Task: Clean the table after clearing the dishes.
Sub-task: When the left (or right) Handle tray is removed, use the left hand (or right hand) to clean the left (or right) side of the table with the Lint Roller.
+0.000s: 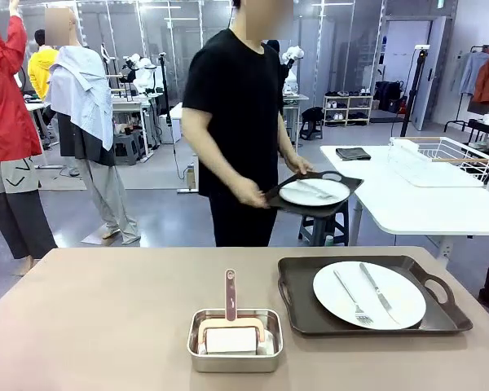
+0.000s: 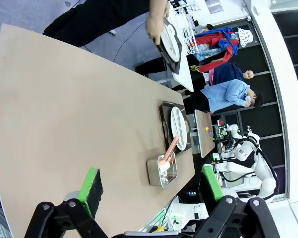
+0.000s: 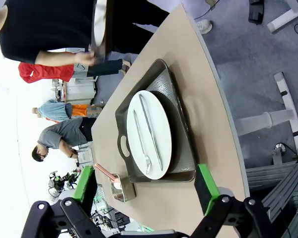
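Table (image 1: pixel 106 309) beige, matte, one plate-bearing tray (image 1: pixel 297 305) aboard; both jaws apart, empty

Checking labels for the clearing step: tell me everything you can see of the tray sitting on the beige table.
The tray is dark brown, rectangular with rounded corners, a raised rim and a cut-out handle at each short end; it looks like matte plastic. It lies flat on the table, on the robot's right side, close beside the steel pan; whether they touch I cannot tell. It carries a round white plate with a fork and knife lying side by side on it.
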Robot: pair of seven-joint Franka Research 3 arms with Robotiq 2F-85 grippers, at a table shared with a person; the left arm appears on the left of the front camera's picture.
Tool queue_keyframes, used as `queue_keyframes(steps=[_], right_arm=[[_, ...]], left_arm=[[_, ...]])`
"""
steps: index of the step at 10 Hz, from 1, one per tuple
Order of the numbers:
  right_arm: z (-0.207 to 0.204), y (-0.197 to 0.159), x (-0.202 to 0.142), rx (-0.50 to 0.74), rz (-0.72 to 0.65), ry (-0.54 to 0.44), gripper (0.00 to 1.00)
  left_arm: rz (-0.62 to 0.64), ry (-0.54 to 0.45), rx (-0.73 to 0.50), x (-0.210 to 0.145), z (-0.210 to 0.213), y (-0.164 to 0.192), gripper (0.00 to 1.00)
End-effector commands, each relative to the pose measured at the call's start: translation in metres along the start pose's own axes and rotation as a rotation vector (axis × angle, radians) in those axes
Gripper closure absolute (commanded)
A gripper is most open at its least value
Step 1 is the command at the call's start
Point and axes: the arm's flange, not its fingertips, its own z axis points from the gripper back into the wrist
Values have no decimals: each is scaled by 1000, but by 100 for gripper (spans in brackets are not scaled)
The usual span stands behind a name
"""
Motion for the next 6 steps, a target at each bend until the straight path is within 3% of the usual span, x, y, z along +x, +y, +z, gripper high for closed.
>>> queue_keyframes(steps=[1,6], right_arm=[[2,2,0,3,3,-4,0],[2,2,0,3,3,-4,0]], left_arm=[[-8,-3,-2,-1,3,0,0],[-8,-3,-2,-1,3,0,0]])
